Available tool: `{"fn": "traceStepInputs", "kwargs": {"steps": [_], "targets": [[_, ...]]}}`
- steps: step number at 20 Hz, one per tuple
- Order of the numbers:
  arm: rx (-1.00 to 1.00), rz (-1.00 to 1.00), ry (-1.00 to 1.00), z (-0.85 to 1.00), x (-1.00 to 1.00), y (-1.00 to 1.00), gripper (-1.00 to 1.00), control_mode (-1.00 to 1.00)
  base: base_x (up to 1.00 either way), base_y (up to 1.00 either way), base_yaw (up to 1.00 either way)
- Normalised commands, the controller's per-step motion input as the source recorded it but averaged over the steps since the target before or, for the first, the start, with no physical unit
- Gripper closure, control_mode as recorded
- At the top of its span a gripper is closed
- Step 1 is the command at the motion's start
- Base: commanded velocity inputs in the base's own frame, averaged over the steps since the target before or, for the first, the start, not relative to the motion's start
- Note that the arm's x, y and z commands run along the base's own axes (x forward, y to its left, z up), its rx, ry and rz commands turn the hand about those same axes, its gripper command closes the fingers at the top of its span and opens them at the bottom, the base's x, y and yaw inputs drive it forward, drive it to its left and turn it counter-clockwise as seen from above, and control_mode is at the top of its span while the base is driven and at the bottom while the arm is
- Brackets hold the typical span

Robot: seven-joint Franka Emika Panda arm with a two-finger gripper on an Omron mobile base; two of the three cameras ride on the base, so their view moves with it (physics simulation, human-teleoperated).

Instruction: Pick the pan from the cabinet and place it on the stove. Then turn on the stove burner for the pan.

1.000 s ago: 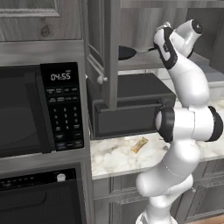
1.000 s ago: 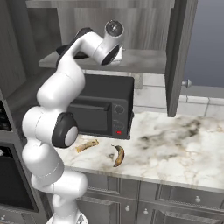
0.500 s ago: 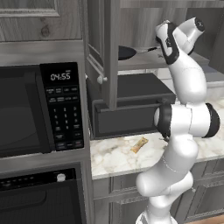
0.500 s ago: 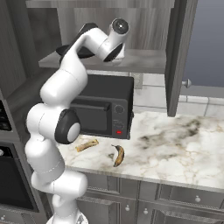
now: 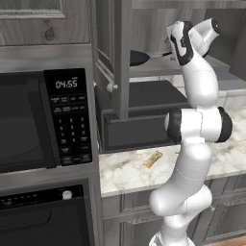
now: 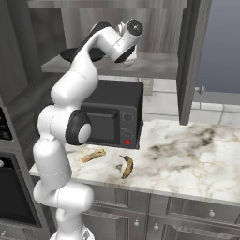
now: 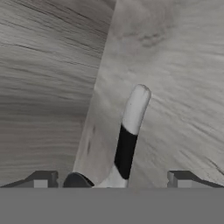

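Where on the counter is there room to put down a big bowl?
The widest bare patch is the marble counter to the right of the banana, running under the open cabinet door. It is crowded on the left, where the small black oven, the banana and a tan snack sit close together beside the arm.

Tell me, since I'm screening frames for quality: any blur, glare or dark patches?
Hand view: the pan handle and wood grain look soft. Left base view: the pan sits in cabinet shadow. Right base view: even light, no glare on the counter.
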Motion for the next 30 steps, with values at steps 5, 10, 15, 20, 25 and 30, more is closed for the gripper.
{"fn": "traceStepInputs", "kwargs": {"steps": [5,10,15,20,25,30], "targets": [[-0.07,0.00,-0.02,-0.27,0.38,0.00,-1.00,-1.00,0.00,0.00,0.00],[-0.07,0.00,-0.04,-0.38,0.30,0.00,-1.00,-1.00,0.00,0.00,0.00],[-0.05,0.00,-0.05,-0.46,0.31,0.00,-1.00,-1.00,0.00,0.00,0.00],[-0.02,-0.02,-0.05,-0.42,0.35,0.02,-1.00,-1.00,0.00,0.00,0.00],[0.00,-0.02,-0.07,-0.37,0.37,0.03,-1.00,-1.00,0.00,0.00,0.00],[0.00,-0.02,-0.07,-0.33,0.37,0.01,-1.00,-1.00,0.00,0.00,0.00]]}}
